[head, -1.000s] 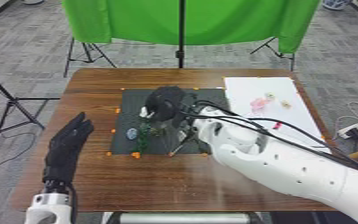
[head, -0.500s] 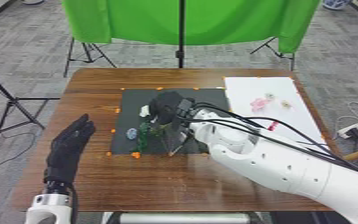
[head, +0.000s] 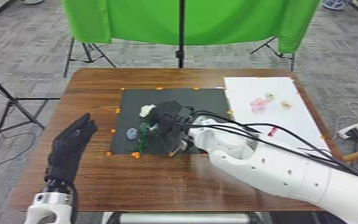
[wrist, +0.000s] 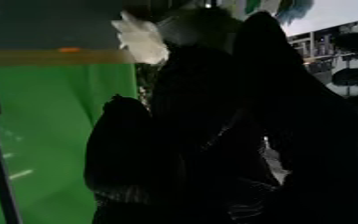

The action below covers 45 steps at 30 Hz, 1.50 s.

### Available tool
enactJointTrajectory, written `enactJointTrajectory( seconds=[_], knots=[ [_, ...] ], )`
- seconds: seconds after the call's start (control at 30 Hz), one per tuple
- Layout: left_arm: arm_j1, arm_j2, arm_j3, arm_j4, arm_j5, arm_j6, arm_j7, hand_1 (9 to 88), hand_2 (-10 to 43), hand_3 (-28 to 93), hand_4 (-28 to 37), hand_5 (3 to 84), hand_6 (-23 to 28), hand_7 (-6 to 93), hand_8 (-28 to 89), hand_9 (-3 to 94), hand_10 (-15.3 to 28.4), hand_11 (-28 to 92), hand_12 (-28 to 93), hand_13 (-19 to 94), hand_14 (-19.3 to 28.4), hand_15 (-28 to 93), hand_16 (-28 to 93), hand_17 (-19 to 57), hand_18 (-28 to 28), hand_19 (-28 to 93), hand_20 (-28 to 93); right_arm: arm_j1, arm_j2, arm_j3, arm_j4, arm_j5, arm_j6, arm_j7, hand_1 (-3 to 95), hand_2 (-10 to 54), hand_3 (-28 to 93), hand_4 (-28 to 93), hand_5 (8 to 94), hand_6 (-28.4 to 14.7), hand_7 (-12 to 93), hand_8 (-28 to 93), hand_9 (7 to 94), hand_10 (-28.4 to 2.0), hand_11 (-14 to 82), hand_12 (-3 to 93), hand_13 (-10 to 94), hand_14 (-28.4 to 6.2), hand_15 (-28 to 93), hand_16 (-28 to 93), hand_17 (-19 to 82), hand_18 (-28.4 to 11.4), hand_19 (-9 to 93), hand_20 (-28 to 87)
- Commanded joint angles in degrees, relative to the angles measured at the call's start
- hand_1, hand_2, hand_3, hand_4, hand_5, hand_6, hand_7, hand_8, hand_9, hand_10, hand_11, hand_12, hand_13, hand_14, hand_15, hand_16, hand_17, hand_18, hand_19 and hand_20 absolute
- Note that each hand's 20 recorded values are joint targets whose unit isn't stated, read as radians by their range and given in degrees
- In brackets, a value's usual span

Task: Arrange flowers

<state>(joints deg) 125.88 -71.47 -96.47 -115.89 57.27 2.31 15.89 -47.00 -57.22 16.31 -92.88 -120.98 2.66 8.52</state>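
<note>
In the head view my right hand (head: 170, 113) is over the dark mat (head: 162, 146), close beside a white flower (head: 147, 110). Green stems (head: 142, 143) and a blue flower (head: 132, 133) are on the mat's left part. The right wrist view has my right hand (wrist: 193, 115) with the white flower (wrist: 143, 41) by its far end; whether it holds anything there is too dark to tell. My left hand (head: 67, 150) is open, fingers straight, left of the mat.
A white sheet (head: 246, 90) on the table's right side carries a pink flower (head: 259, 104) and small pale blooms (head: 286, 104). Orange markers edge the mat. Black cables run along the right arm. A green cloth (head: 131, 22) hangs behind the table (head: 104, 185).
My right hand has moved slightly nearer and lower over the mat, uncovering more of the white flower. The right forearm has dropped toward the table's front. The left hand has barely shifted.
</note>
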Motion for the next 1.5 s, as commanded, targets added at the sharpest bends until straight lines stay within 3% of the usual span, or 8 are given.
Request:
enactJointTrajectory(
  seconds=[0.03, 0.3, 0.43, 0.53, 0.67, 0.77, 1.0, 1.5],
  knots=[
    [0.11, -0.23, -0.05, 0.59, 0.17, -0.64, -0.51, 29.0, -9.5, 65, -16.6, 40.3, 3.7, 8.0, -5, 36.6, 10.8, 10, 16, 27, 14.7, 12, 7, -0.1, 15.1, 4, 19, 0.48, 1.50, 0.56, -1.05, -0.14, -1.02, 0.87, 51.3, -9.5, 66, -19, 61.1, 4.2, 19, -10, 67.7, -13.4, 13.7, 18.0, 90, -1.8, 54, 34, 65, -8.0, 93, 49],
    [0.56, -0.37, -0.10, 0.37, 0.12, -0.50, -0.29, 29.1, -9.5, 65, -16.5, 40.3, 3.7, 7.9, -4, 36.6, 10.9, 10, 16, 27, 14.7, 12, 7, -0.1, 15.1, 4, 19, 0.15, 3.71, 3.68, -3.96, 0.64, -5.45, 2.46, 49.6, -9.5, 66, -20, 59.3, 5.7, 18, -11, 64.8, -14.5, 12.0, 17.4, 90, -1.9, 53, 34, 64, -8.4, 93, 49],
    [0.67, -0.61, -0.03, 0.22, 0.26, -0.32, -0.10, 29.2, -9.5, 65, -16.4, 40.4, 3.5, 8.0, -5, 36.6, 10.9, 10, 16, 27, 14.7, 12, 7, -0.1, 15.1, 4, 19, -1.32, 5.59, 9.02, -7.92, 2.95, -12.05, 3.11, 46.9, -9.5, 66, -21, 52.8, 6.4, 16, -11, 61.0, -15.6, 8.7, 16.2, 89, -2.2, 51, 33, 63, -8.8, 93, 46],
    [0.49, -0.60, -0.05, 0.24, 0.29, -0.31, -0.13, 29.0, -9.5, 65, -16.5, 40.4, 3.4, 7.9, -5, 36.6, 10.8, 10, 16, 27, 14.7, 12, 7, -0.1, 15.1, 4, 19, -4.89, 8.80, 16.44, -12.93, 4.88, -9.78, 4.61, 42.9, -9.5, 67, -21, 44.6, 7.0, 14, -11, 57.3, -16.6, 7.4, 15.5, 89, -3.0, 48, 32, 62, -9.6, 92, 45],
    [0.81, -0.57, -0.24, 0.12, 0.18, -0.03, -0.06, 29.0, -9.5, 66, -16.6, 40.5, 3.3, 8.0, -5, 36.7, 10.8, 10, 16, 27, 14.7, 12, 7, -0.1, 15.2, 4, 19, -11.95, 14.49, 28.19, -18.86, 4.11, -3.68, 8.27, 38.4, -9.5, 66, -21, 41.8, 6.3, 13, -11, 56.2, -17.1, 7.3, 15.1, 89, -3.4, 46, 32, 61, -9.9, 92, 44],
    [1.17, -0.66, -0.48, -0.04, 0.17, 0.03, -0.07, 29.0, -9.5, 66, -16.6, 40.5, 3.3, 8.0, -5, 36.7, 10.8, 10, 16, 27, 14.8, 12, 7, -0.1, 15.1, 4, 19, -18.51, 18.00, 36.71, -21.56, 2.27, -4.58, 13.73, 34.4, -9.5, 65, -18, 39.6, 2.0, 8, -7, 55.7, -17.0, 7.9, 16.9, 86, -5.1, 48, 33, 58, -11.8, 92, 44],
    [1.32, -0.65, -0.45, -0.21, 0.30, 0.07, -0.18, 29.1, -9.5, 65, -16.6, 40.6, 3.3, 8.0, -5, 36.6, 10.9, 10, 16, 27, 14.8, 12, 7, -0.1, 15.1, 4, 19, -23.30, 18.77, 41.41, -14.02, 0.61, -3.89, 21.79, 34.1, -9.5, 63, -15, 52.5, -1.6, 8, -6, 67.4, -16.0, 11.4, 19.3, 86, -5.8, 51, 32, 58, -12.9, 93, 45],
    [0.61, -0.62, -0.13, 0.00, 0.44, -0.11, -0.68, 29.1, -9.5, 65, -16.4, 40.6, 3.3, 8.1, -5, 36.6, 10.9, 10, 16, 27, 14.8, 12, 7, 0.0, 15.0, 4, 19, -21.89, 16.04, 33.02, -1.93, -1.73, -11.30, 23.66, 35.8, -9.5, 63, -16, 49.9, 0.7, 9, -7, 62.6, -16.2, 11.6, 19.7, 85, -5.9, 54, 33, 59, -12.9, 93, 47]
  ],
)
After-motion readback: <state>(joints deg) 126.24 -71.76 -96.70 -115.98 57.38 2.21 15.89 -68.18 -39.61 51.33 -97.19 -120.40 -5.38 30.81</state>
